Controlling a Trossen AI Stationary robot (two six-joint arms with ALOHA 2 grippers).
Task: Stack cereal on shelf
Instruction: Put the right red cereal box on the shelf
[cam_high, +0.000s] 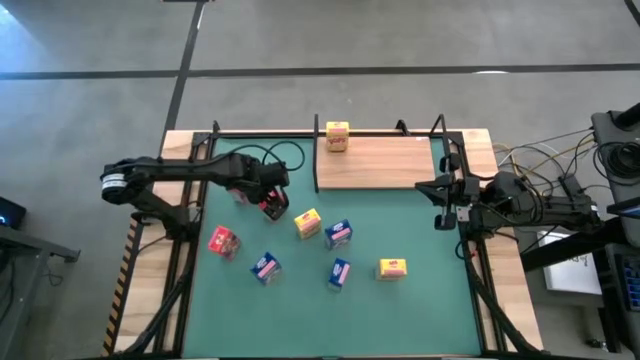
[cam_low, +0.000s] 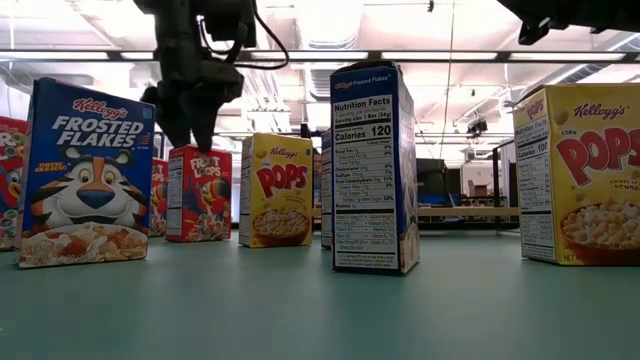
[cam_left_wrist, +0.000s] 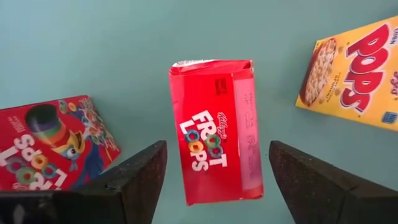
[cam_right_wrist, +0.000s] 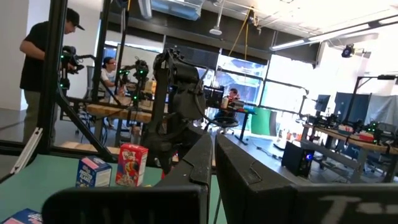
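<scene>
My left gripper (cam_high: 270, 198) points down, open, over a red Froot Loops box (cam_left_wrist: 214, 162) that stands upright on the green mat. In the left wrist view its fingers (cam_left_wrist: 140, 177) stand on either side of the box with mat showing between. In the low view the fingertips hang at about the height of the box's top (cam_low: 198, 150). One yellow cereal box (cam_high: 337, 135) stands on the wooden shelf (cam_high: 385, 162) at its far left corner. My right gripper (cam_high: 440, 192) is shut and raised at the table's right edge, holding nothing.
Several more boxes stand on the mat: a red one (cam_high: 223, 241), a yellow one (cam_high: 307, 223) close to the right of my left gripper, blue ones (cam_high: 338, 232) (cam_high: 265, 267) (cam_high: 339, 271) and a yellow one (cam_high: 392, 267). People stand in the room beyond the table.
</scene>
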